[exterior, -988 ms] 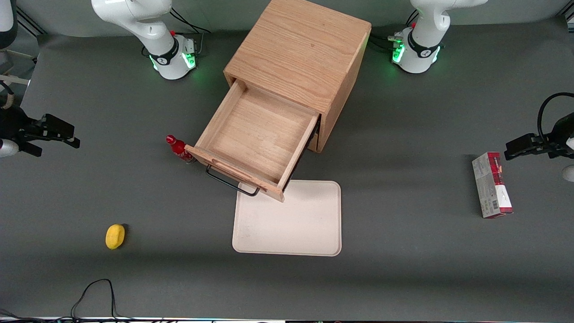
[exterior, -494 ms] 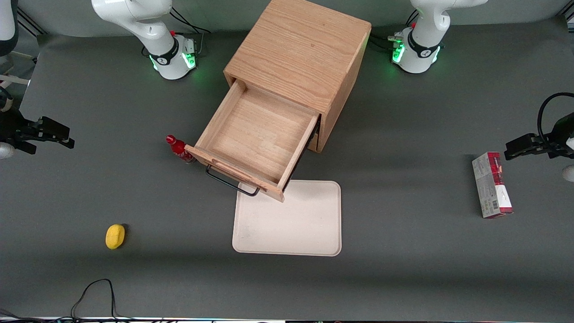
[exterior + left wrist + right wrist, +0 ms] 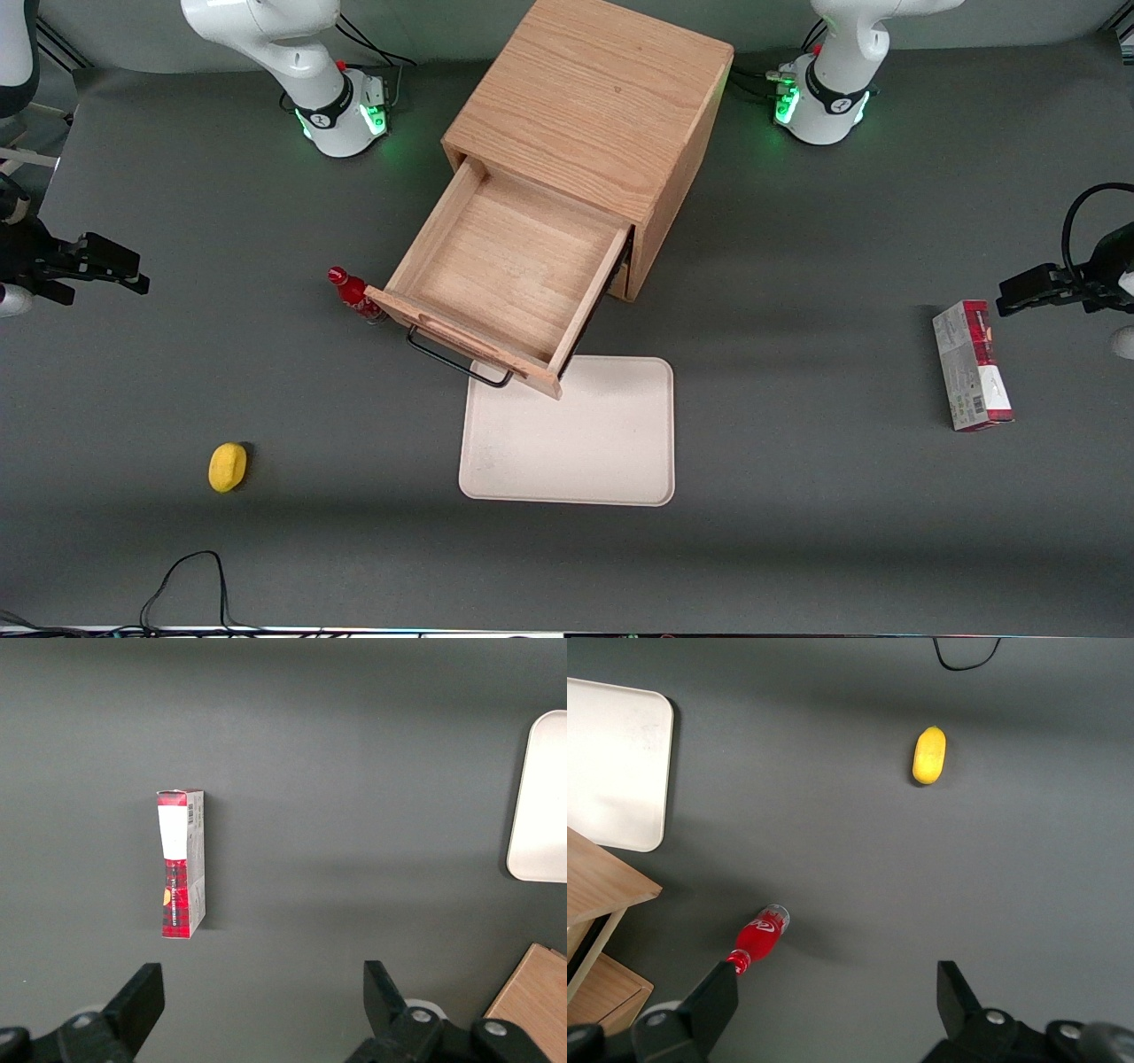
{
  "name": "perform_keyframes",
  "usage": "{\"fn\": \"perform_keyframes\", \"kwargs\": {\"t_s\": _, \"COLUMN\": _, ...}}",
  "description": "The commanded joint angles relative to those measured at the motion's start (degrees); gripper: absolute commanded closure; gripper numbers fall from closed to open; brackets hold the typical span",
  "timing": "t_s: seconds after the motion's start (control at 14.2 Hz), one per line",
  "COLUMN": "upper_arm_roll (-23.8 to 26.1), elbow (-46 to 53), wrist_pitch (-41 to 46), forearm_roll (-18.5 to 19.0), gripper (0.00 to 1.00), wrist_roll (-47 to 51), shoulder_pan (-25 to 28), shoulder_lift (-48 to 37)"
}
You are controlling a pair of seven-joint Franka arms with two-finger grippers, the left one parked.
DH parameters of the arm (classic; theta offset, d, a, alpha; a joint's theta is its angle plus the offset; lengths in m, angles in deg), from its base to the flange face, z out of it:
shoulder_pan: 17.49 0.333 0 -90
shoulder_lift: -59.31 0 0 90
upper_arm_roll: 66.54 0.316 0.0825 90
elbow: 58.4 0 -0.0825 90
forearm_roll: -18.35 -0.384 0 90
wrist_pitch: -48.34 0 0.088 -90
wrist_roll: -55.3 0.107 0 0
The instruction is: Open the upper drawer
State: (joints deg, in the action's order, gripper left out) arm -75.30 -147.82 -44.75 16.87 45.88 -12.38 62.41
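Observation:
The upper drawer (image 3: 509,266) of the light oak cabinet (image 3: 589,97) stands pulled far out, its plain wooden inside bare and its thin black wire handle (image 3: 456,361) at the front. A corner of the drawer front (image 3: 602,886) shows in the right wrist view. My gripper (image 3: 133,273) is open and empty, high above the mat at the working arm's end of the table, well away from the drawer. It also shows in the right wrist view (image 3: 837,997).
A red bottle (image 3: 354,294) stands beside the drawer front; it also shows in the right wrist view (image 3: 757,939). A white tray (image 3: 571,434) lies in front of the drawer. A yellow lemon (image 3: 228,466) lies nearer the front camera. A red box (image 3: 972,365) lies toward the parked arm's end.
My gripper has drifted a little toward the table's edge, away from the drawer, and stays open. The drawer has not moved.

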Motion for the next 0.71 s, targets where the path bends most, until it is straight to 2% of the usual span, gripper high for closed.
{"fn": "perform_keyframes", "kwargs": {"t_s": 0.0, "upper_arm_roll": 0.50, "elbow": -0.32, "wrist_pitch": 0.37, "forearm_roll": 1.30, "gripper": 0.00, "wrist_roll": 1.51, "shoulder_pan": -0.20, "shoulder_lift": -0.46}}
{"fn": "perform_keyframes", "kwargs": {"t_s": 0.64, "upper_arm_roll": 0.06, "elbow": -0.23, "wrist_pitch": 0.37, "forearm_roll": 1.30, "gripper": 0.00, "wrist_roll": 3.01, "shoulder_pan": -0.02, "shoulder_lift": 0.33}}
